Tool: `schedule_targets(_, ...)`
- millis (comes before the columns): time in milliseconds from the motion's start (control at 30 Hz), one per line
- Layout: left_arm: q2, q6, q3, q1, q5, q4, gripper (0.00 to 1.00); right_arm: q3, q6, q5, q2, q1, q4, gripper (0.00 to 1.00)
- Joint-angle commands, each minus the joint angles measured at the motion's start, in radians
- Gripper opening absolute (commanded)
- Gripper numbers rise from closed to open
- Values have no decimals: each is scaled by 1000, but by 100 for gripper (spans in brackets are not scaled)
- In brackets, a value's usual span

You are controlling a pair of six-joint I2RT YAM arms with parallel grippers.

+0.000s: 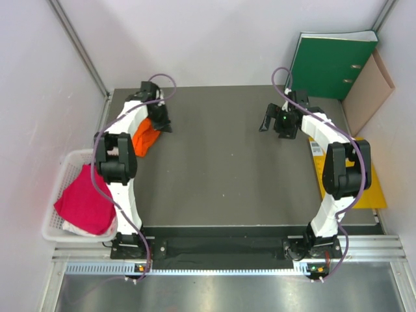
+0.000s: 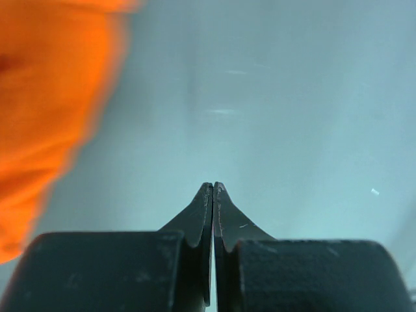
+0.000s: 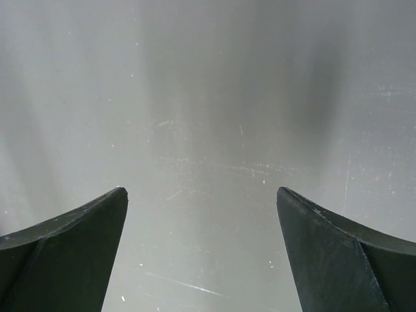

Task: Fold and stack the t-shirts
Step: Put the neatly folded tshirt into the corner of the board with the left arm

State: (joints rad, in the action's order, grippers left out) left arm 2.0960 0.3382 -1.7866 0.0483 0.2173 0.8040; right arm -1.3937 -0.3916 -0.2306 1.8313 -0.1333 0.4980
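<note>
The orange t-shirt (image 1: 145,136) lies bunched up at the far left of the dark table (image 1: 221,169). It shows as a blurred orange mass at the left of the left wrist view (image 2: 45,104). My left gripper (image 1: 162,123) is just right of it, shut, with nothing between its fingertips (image 2: 213,185). The magenta-pink t-shirt (image 1: 84,201) lies crumpled in the white mesh basket (image 1: 65,166) off the table's left edge. My right gripper (image 1: 274,123) is open and empty over bare table at the far right (image 3: 201,190).
A yellow envelope (image 1: 364,185) lies along the table's right edge under the right arm. A green binder (image 1: 331,62) and a tan folder (image 1: 370,91) lean at the back right. White walls close in the left, back and right.
</note>
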Motion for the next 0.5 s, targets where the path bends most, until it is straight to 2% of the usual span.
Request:
schedule_targets(0, 40, 34, -45, 42, 33, -55, 0, -14, -13, -10, -20, -12, -30, 97)
schedule_targets(467, 229, 110, -253, -27, -1, -46, 0, 15, 7, 8, -67, -12, 1, 98)
